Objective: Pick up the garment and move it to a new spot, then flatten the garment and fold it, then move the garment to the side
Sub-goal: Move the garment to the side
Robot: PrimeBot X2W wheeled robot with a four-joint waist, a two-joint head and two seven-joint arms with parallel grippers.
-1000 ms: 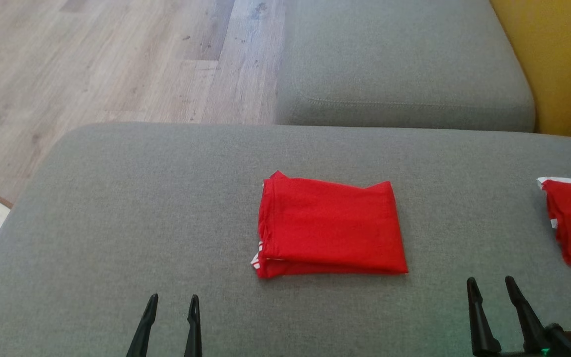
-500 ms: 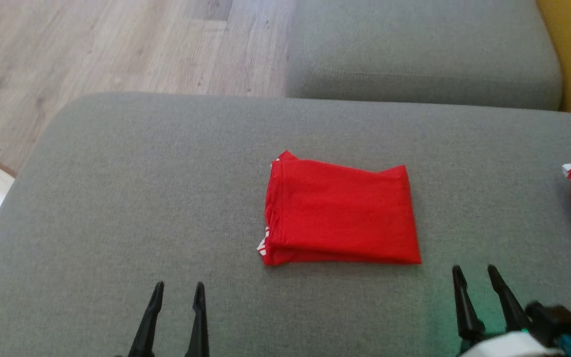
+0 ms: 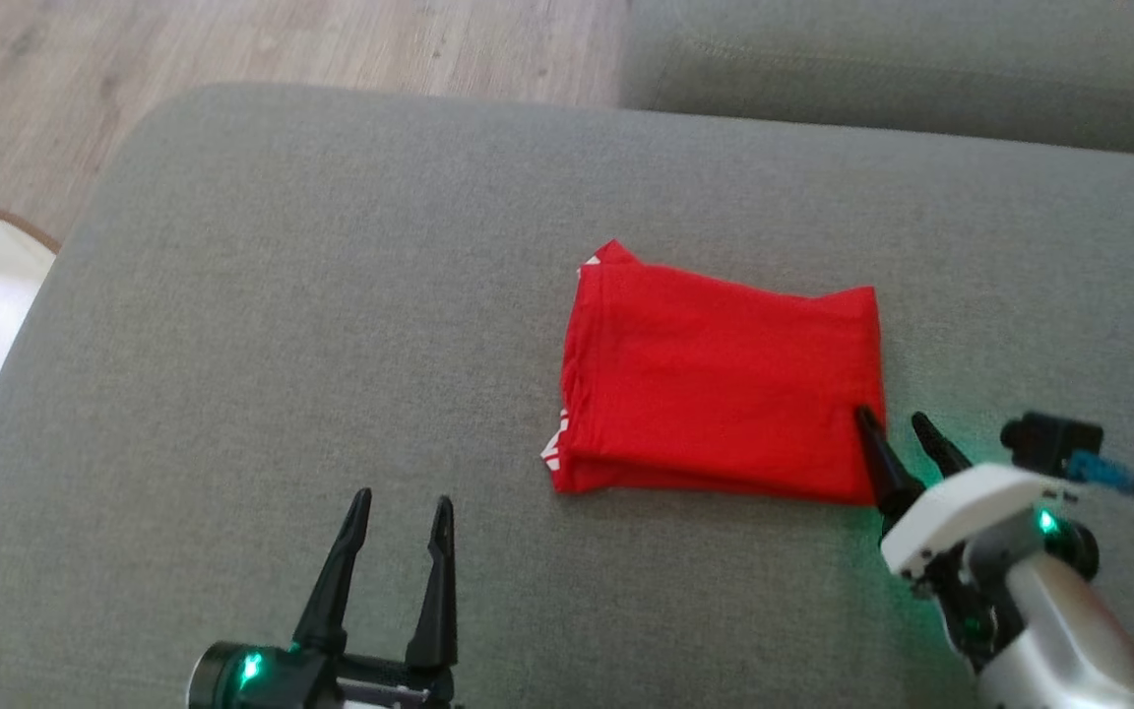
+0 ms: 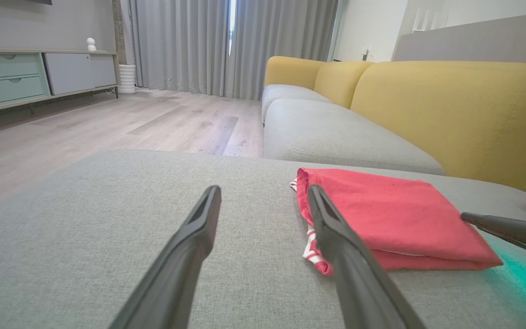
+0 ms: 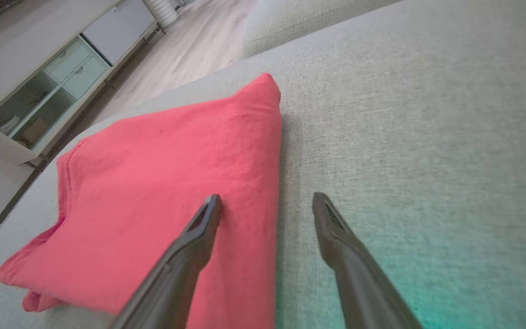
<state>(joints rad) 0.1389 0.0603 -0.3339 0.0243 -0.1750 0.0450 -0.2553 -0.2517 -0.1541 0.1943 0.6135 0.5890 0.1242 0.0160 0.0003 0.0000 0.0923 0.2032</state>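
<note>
Between the spread fingers of the empty right gripper (image 3: pixel 890 417) lies one edge of the red garment (image 3: pixel 720 384), folded on the sofa cushion (image 3: pixel 282 295); the left gripper (image 3: pixel 403 496), spread and empty, waits well left. Folding looks done; moving aside remains.

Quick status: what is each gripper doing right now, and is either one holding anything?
Left gripper: open, empty, above the cushion left of the garment.
Right gripper: open, holding nothing, fingers either side of the garment's right edge.
</note>
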